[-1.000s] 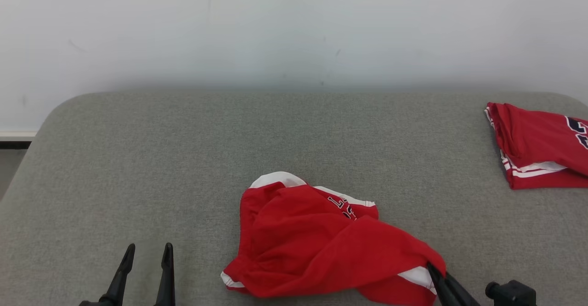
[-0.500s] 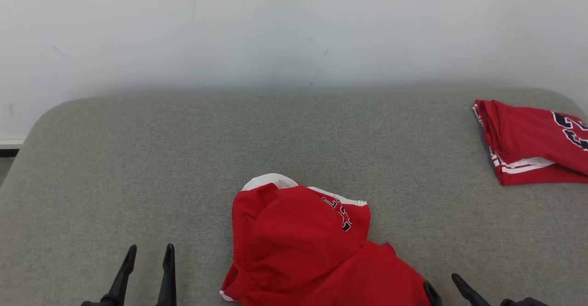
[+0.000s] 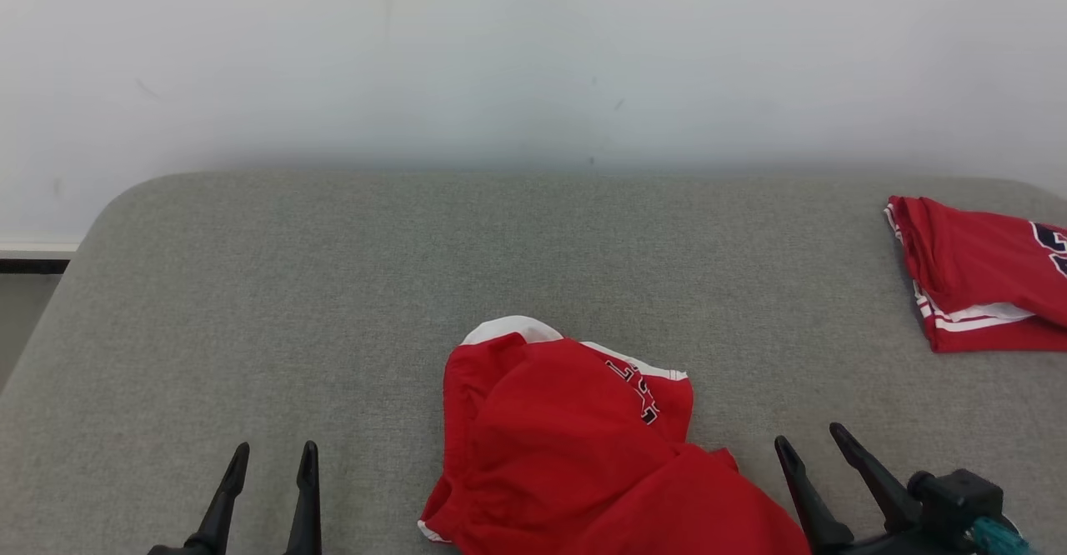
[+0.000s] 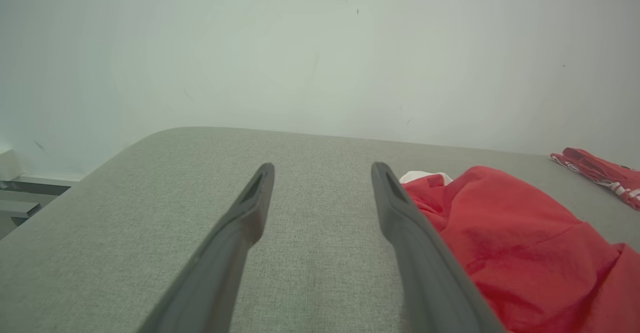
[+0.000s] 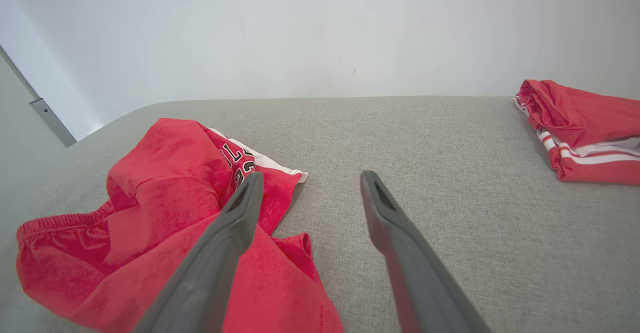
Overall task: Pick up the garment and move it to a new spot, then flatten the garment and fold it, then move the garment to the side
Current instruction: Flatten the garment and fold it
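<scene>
The crumpled garment (image 3: 575, 447) runs off the head view's bottom edge, its lettering (image 3: 640, 388) half folded under and unreadable; the right edge cuts the folded garment (image 3: 979, 267).

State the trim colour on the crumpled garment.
White, on the crumpled red fabric garment; clearest in the head view.

red garment (image 3: 575, 447), white trim, grey table (image 3: 333, 288)

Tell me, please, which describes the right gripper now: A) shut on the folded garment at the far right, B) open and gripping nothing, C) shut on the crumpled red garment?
B: the right gripper has its fingers spread above the grey surface, beside the crumpled garment, pinching no cloth.
</scene>
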Available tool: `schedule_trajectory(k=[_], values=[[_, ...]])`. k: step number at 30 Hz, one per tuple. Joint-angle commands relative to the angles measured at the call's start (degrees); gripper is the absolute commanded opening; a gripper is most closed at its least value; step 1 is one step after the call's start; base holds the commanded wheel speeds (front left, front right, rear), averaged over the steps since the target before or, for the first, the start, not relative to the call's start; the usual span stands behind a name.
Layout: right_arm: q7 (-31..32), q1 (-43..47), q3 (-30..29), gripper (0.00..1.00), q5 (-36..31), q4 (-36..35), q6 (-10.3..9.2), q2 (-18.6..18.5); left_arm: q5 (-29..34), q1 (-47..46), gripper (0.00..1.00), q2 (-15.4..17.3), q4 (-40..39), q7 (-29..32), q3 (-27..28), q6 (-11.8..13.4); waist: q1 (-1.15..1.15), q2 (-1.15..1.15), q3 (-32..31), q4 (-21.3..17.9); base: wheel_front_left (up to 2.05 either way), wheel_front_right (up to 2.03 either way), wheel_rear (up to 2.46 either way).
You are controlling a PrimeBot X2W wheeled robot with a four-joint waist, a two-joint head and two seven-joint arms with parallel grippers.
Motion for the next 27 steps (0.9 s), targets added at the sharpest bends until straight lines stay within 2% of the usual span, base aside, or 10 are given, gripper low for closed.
schedule_trajectory(k=[1, 12, 21, 27], values=[[0.65, -1.45, -0.01, 1.0, -0.59, 1.1, -0.17, 0.42, 0.23, -0.32, 1.0, 0.11, -0.15, -0.16, -0.19, 0.07, 0.01, 0.0, 0.11, 0.78, 0.0, 0.0, 0.0], [5.32, -15.53, 2.06, 1.0, -2.46, 17.58, -0.17, 2.13, -0.22, -1.63, 1.0, -0.79, 0.4, -0.16, -1.77, 0.07, 0.01, 0.0, 2.17, 6.34, 0.0, 0.0, 0.0], [6.5, -25.53, 5.42, 1.0, -1.1, 30.48, -0.17, 3.65, -0.89, -3.98, 1.0, -1.28, 0.89, -0.16, -3.41, 0.07, 0.01, 0.0, 5.18, 9.41, 0.0, 0.0, 0.0], [7.39, -28.96, 8.08, 1.0, 0.74, 37.57, -0.17, 4.92, -1.17, -5.32, 1.0, -1.31, 1.53, -0.16, -4.4, 0.07, 0.01, 0.0, 5.91, 10.86, 0.0, 0.0, 0.0]])
